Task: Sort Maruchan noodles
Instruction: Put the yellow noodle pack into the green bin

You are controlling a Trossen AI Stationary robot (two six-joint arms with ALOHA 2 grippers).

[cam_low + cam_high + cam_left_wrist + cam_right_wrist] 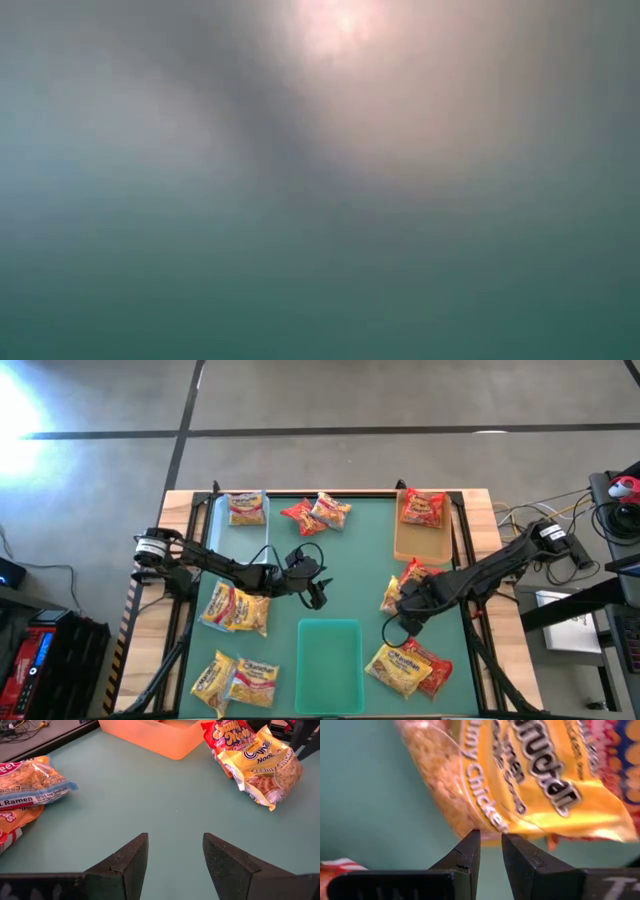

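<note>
Noodle packets lie scattered on the green mat. A yellow Creamy Chicken packet [390, 598] [265, 770] [520, 775] leans on a red packet [415, 572] right of centre. My right gripper [398, 610] [490, 840] sits at this yellow packet's edge, its fingers almost together. My left gripper [315, 595] [175, 852] is open over bare mat at the centre and touches nothing. Other packets show at the far middle [318, 513], at the left [235, 607], near left [235, 680] and near right [405, 666]. The low view shows only blur. My right gripper pinches the yellow packet by its crinkled edge seam [492, 829], only at the fingertips. The fingers come straight down from above. The packet's body spreads away ahead of the fingers; its opposite corner [272, 806] rests on the mat.
A clear tray [262, 528] at the far left holds one yellow packet [246, 508]. A tan tray [420, 540] at the far right holds a red packet [423, 508]. A green tray [330, 660] stands at the near middle. Bare mat lies between the two grippers.
</note>
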